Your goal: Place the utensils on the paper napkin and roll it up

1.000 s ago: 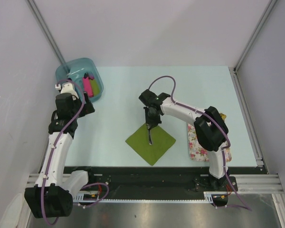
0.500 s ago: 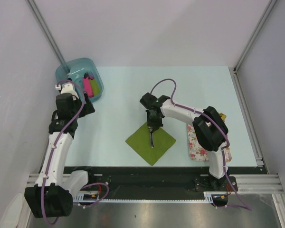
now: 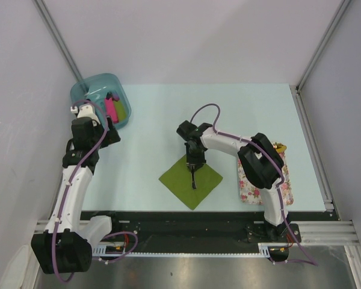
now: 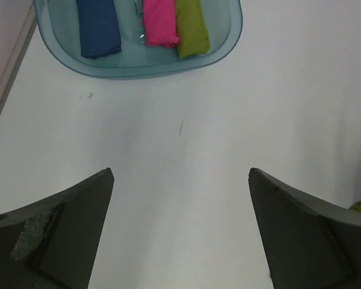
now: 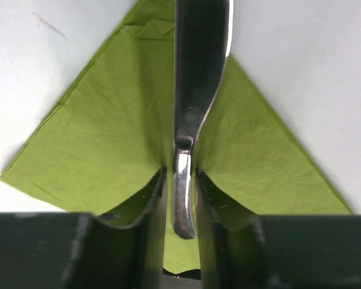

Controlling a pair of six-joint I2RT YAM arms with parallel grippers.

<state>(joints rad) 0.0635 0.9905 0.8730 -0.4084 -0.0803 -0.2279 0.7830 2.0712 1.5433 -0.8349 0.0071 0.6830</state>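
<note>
The olive-green paper napkin (image 3: pixel 175 179) lies as a diamond near the table's front edge. One of the utensils (image 3: pixel 194 179), slim and dark grey, lies along the napkin's middle. My right gripper (image 3: pixel 193 165) stands low over its far end. In the right wrist view the shiny handle (image 5: pixel 184 192) sits between the fingers (image 5: pixel 154 208) with a thin gap on each side, so the jaws are slightly open and the napkin (image 5: pixel 102 150) shows below. My left gripper (image 3: pixel 110 125) hangs wide open over bare table beside the bowl, holding nothing (image 4: pixel 180 180).
A teal bowl (image 3: pixel 95 86) at the back left holds blue (image 4: pixel 99 27), pink (image 4: pixel 159 21) and lime (image 4: pixel 191 27) rolls. A white pink-flowered mat (image 3: pixel 251 188) lies right of the napkin, partly under the right arm. A small gold object (image 3: pixel 280 146) sits by the mat's far end.
The right gripper has moved toward the front edge and lower, bringing the utensil down onto the napkin, and its jaws have parted slightly. The left arm has stayed put.
</note>
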